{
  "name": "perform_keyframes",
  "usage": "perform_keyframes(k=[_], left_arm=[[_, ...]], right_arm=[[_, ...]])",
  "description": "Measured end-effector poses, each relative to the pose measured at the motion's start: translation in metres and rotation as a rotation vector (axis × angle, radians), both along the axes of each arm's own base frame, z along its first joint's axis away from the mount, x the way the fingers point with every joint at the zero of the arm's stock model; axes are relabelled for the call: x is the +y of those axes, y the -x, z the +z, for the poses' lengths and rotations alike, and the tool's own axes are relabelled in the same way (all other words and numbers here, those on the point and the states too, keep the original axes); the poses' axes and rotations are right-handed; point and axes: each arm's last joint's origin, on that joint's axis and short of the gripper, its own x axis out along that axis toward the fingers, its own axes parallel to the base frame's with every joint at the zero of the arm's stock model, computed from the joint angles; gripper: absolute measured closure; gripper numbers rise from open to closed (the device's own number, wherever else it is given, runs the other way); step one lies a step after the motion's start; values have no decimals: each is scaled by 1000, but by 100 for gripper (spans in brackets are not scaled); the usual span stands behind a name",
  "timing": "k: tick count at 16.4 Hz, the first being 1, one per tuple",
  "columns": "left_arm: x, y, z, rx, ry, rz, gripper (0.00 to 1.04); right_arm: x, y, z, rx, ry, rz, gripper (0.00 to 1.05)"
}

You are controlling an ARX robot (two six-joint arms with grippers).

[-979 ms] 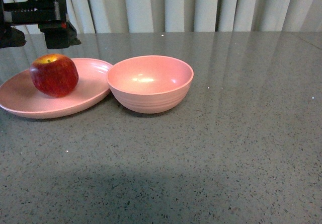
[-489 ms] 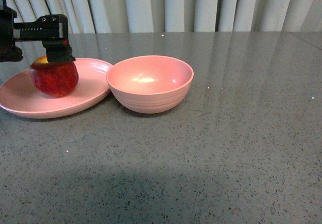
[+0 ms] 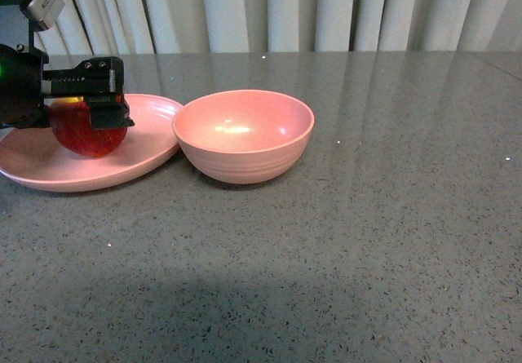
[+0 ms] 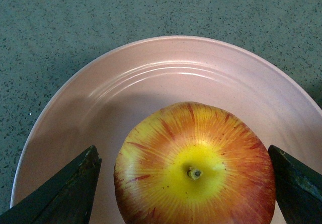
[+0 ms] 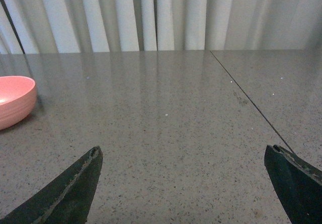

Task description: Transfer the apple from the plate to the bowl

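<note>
The dark-red apple (image 3: 84,133) rests on the shallow pink plate (image 3: 147,155) at the far left of the front view. My left gripper (image 3: 81,112) has come down over it and stands open, one finger on each side of the fruit. From the left wrist view the apple (image 4: 195,171) shows its yellow stem dip between the two dark fingertips (image 4: 75,189), with a small gap on the left side only, on the plate (image 4: 151,78). The deep pink bowl (image 3: 243,135) stands empty right beside the plate. My right gripper (image 5: 183,183) is open over bare table, with the bowl (image 5: 12,100) at the picture's edge.
Pale pleated curtains (image 3: 285,8) hang behind the grey speckled table (image 3: 367,241). A thin seam (image 5: 251,103) crosses the tabletop in the right wrist view. The right arm does not show in the front view.
My left gripper has dropped from above and behind the apple down around it. Apple, plate and bowl have stayed in place.
</note>
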Motion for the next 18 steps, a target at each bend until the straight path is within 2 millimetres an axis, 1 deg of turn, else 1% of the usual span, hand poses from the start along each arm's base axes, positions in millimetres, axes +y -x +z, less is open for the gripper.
perform_keyframes(k=[1, 3, 5, 7, 9, 11, 12, 14, 15, 16, 17, 18], left_arm=[[0, 0, 0, -3, -1, -1, 8], [0, -1, 1, -15, 3, -4, 25], [0, -1, 2, -22, 3, -3, 34], [3, -1, 2, -23, 3, 3, 36], [3, 1, 7, -32, 4, 5, 36], [3, 5, 21, -68, 5, -3, 37], [0, 10, 39, -119, 5, -13, 37], [-13, 18, 66, -204, 6, -57, 37], [-26, 25, 81, -251, 11, -98, 37], [-44, 33, 92, -283, 21, -154, 37], [-61, 39, 95, -293, 27, -201, 37], [-77, 43, 95, -291, 29, -245, 37]], right_arm=[[0, 0, 0, 0, 0, 0, 7], [0, 0, 0, 0, 0, 0, 7], [0, 0, 0, 0, 0, 0, 7], [0, 0, 0, 0, 0, 0, 7], [0, 0, 0, 0, 0, 0, 7], [0, 0, 0, 0, 0, 0, 7], [0, 0, 0, 0, 0, 0, 7], [0, 0, 0, 0, 0, 0, 7], [0, 0, 0, 0, 0, 0, 7], [0, 0, 0, 0, 0, 0, 7], [0, 0, 0, 0, 0, 0, 7], [0, 0, 0, 0, 0, 0, 7]])
